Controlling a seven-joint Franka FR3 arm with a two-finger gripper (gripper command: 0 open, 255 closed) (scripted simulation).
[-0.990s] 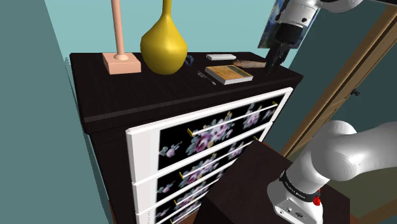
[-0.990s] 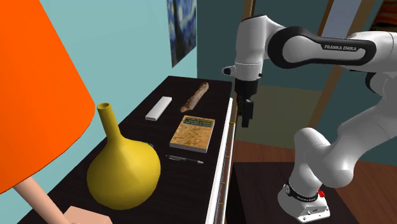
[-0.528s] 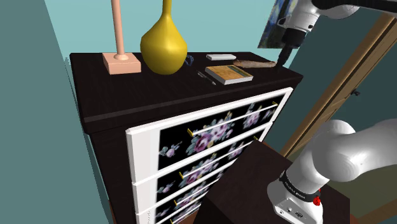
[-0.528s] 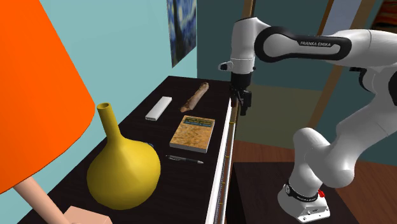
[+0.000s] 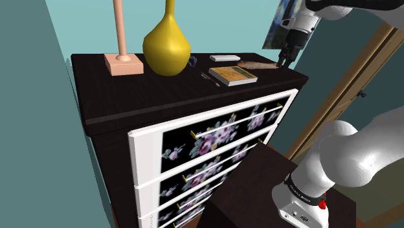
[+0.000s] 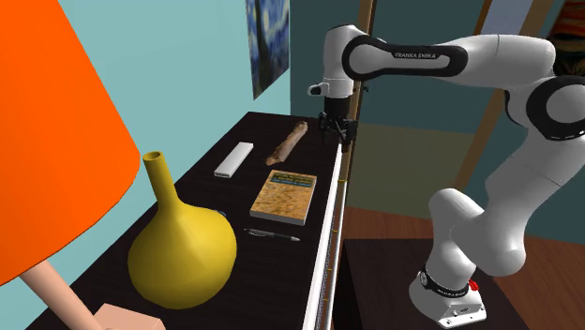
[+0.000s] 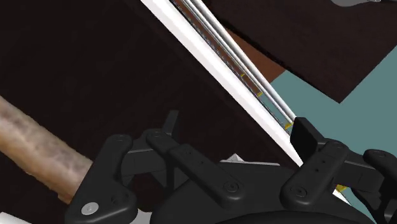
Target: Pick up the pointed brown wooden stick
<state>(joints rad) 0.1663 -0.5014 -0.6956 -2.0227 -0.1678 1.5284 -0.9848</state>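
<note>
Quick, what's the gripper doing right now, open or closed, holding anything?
Gripper: open, holding nothing; the brown stick lies on the dresser top.

A home room: a floral-drawered dresser (image 5: 129,97) bearing a lamp (image 5: 123,63) and vase (image 5: 167,45), painting (image 6: 267,42) behind.

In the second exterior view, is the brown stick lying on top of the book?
No, the brown stick lies on the dark dresser top, apart from the book.

One yellow vase (image 6: 183,248) counted on one dark dresser (image 6: 230,202), one lamp (image 6: 47,122) beside the vase, one pen (image 6: 272,234), one book (image 6: 284,195), one white bar (image 6: 234,159) and one brown stick (image 6: 288,142) counted across the vase from the lamp
</note>
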